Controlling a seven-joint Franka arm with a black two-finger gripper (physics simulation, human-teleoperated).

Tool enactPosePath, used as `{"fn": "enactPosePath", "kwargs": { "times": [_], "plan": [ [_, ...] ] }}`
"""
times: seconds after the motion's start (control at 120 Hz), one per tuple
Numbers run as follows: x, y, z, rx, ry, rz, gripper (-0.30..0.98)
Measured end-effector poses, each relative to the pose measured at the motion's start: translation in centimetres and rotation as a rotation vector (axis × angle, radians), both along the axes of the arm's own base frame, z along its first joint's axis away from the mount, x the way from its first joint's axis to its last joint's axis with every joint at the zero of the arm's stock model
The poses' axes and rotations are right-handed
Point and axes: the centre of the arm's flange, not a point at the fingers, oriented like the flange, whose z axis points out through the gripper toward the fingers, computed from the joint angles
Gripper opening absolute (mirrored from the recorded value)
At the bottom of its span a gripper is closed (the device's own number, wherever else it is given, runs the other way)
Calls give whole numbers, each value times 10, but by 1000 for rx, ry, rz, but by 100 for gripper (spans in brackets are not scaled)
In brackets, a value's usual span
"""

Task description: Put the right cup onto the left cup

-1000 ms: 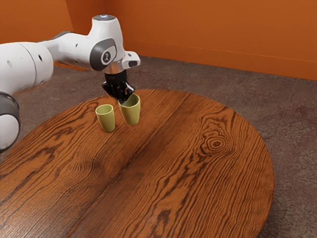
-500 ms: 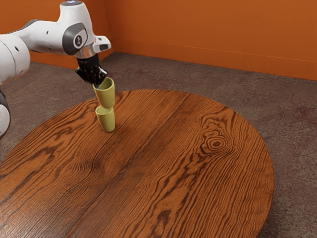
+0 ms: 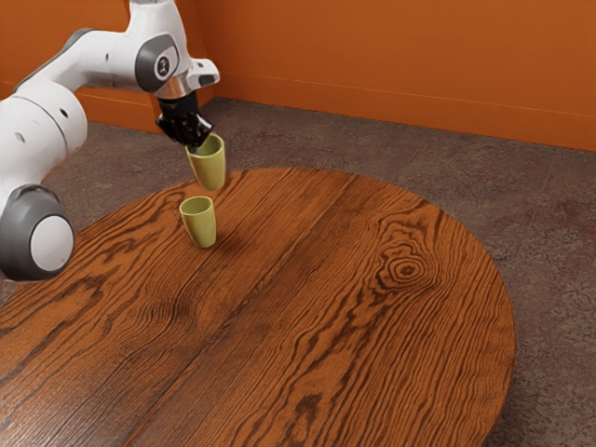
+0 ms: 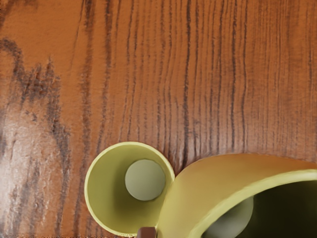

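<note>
In the exterior view the black gripper point(image 3: 194, 144) is shut on the near wall of a yellow-green cup point(image 3: 209, 166), holding it in the air, nearly upright. Below it and slightly toward the exterior view's left, the other yellow-green cup point(image 3: 199, 223) stands upright on the table, with a gap between the two. In the wrist view the held cup point(image 4: 198, 198) looms large at the lower edge, and the standing cup point(image 4: 106, 191) is beside it, its open mouth and round bottom visible.
The round wooden table point(image 3: 354, 307) has a dark grain pattern. Beyond its edge lie a grey-brown floor point(image 3: 307, 135) and an orange wall point(image 3: 391, 56).
Over the last second my hand has carried the held cup up and toward the exterior view's left; since half a second ago it has risen and shifted slightly back right. The standing cup stays put.
</note>
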Motion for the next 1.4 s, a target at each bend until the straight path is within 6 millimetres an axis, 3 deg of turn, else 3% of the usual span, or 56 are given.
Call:
{"fn": "enactPosePath", "kwargs": {
  "times": [0.225,0.492,0.767,1.4],
  "plan": [
    [-10,40,-9,-5,34,36,-10],
    [-5,60,-31,-14,40,40,-10],
    [-2,62,-39,-17,36,20,-10],
    [5,68,-80,-33,52,1,-10]
  ]
}}
